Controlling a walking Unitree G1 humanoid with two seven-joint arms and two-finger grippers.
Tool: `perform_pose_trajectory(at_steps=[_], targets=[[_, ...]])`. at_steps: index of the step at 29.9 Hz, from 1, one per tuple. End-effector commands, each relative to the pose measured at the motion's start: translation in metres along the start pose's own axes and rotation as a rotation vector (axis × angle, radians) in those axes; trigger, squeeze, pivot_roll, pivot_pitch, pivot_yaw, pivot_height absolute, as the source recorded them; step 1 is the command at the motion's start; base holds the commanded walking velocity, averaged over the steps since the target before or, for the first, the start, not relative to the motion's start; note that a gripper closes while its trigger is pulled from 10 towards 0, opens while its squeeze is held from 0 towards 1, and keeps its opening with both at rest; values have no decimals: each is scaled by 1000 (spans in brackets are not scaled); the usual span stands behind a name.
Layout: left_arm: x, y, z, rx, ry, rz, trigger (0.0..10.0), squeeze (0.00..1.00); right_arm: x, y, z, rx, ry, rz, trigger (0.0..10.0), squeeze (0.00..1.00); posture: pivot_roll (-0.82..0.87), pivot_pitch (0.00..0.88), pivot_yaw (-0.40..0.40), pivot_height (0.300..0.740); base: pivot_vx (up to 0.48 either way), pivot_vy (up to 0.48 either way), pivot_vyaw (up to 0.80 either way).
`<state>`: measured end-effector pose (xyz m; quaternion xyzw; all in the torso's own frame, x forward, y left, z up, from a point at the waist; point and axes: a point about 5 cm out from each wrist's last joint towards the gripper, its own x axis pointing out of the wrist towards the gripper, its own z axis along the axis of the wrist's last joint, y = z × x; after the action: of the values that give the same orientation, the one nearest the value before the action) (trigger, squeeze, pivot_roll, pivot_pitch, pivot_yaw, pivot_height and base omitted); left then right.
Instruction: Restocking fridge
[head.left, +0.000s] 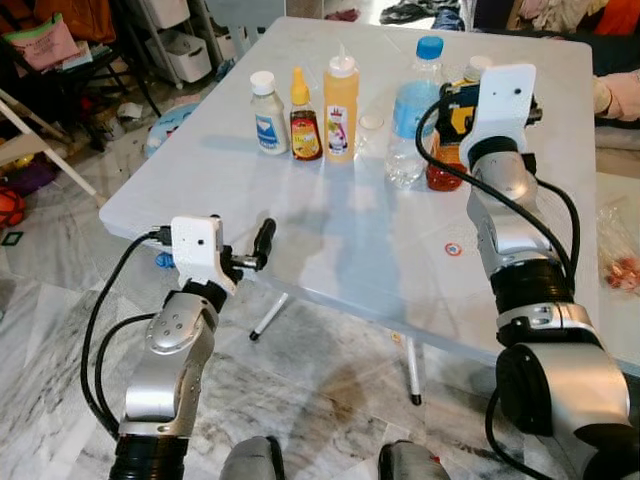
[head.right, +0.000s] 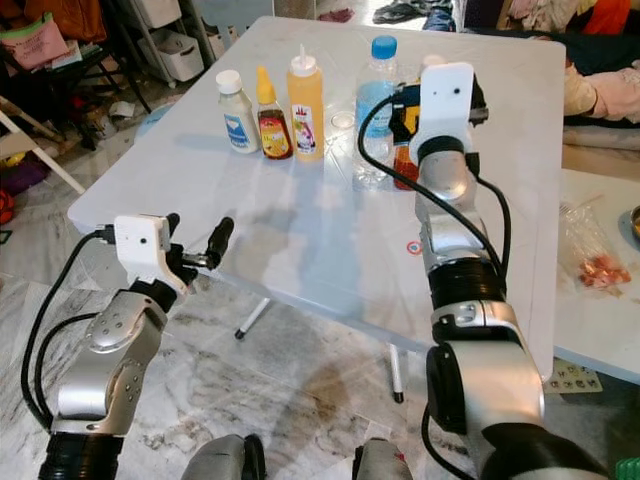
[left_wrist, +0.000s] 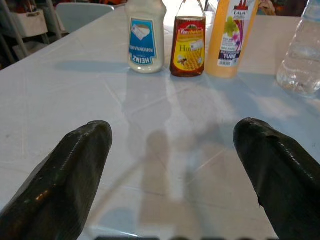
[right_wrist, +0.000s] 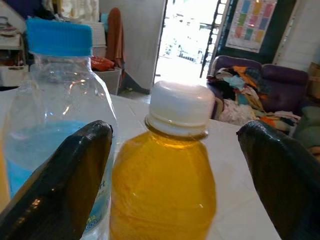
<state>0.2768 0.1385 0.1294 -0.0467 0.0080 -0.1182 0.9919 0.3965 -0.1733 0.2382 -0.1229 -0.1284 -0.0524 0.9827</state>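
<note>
On the white table (head.left: 330, 250) stand a mayonnaise bottle (head.left: 268, 112), a honey bottle (head.left: 304, 120), an orange squeeze bottle (head.left: 340, 108) and a blue-capped water bottle (head.left: 410, 120) in a row. Beside the water bottle stands a white-capped juice bottle (right_wrist: 162, 185). My right gripper (right_wrist: 175, 130) is open, one finger on each side of the juice bottle, not touching it. The water bottle (right_wrist: 55, 100) stands just past one finger. My left gripper (left_wrist: 172, 132) hovers open and empty over the table's near left edge, pointing at the mayonnaise (left_wrist: 146, 35) and honey (left_wrist: 188, 47).
Clothes lie heaped on a sofa beyond the far right table edge. A second surface on the right holds a plastic bag of food (head.left: 620, 260). Chairs, bins and clutter (head.left: 60, 90) crowd the floor on the left. Table legs (head.left: 412, 370) stand below the near edge.
</note>
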Motion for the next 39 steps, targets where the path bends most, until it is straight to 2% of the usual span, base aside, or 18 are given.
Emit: perform_pose_trajectory(at_steps=[1,8,9,11,12,39], targets=[[-4,3,1,14,7,9,10000,0,5,2,7,-10,-23,17,10000,0,53,142,117,740,0,0,0],[-4,2,3,16,12,6,10000,0,10,2,9,-16,-29,39,10000,0,60,146,121,740,0,0,0],[-4,3,3,17,12,6,10000,0,10,2,9,-16,-32,41,3569,0,61,147,123,740,0,0,0],[-5,3,3,18,13,6,10000,0,11,2,10,-17,-34,43,3569,0,61,147,122,740,0,0,0],[-5,3,3,20,15,7,10000,0,12,2,10,-18,-40,48,0,0,61,146,122,740,0,0,0],[-1,-2,2,10,15,-1,10000,0,13,-6,21,-29,-120,-16,0,0,43,128,113,740,0,0,0]])
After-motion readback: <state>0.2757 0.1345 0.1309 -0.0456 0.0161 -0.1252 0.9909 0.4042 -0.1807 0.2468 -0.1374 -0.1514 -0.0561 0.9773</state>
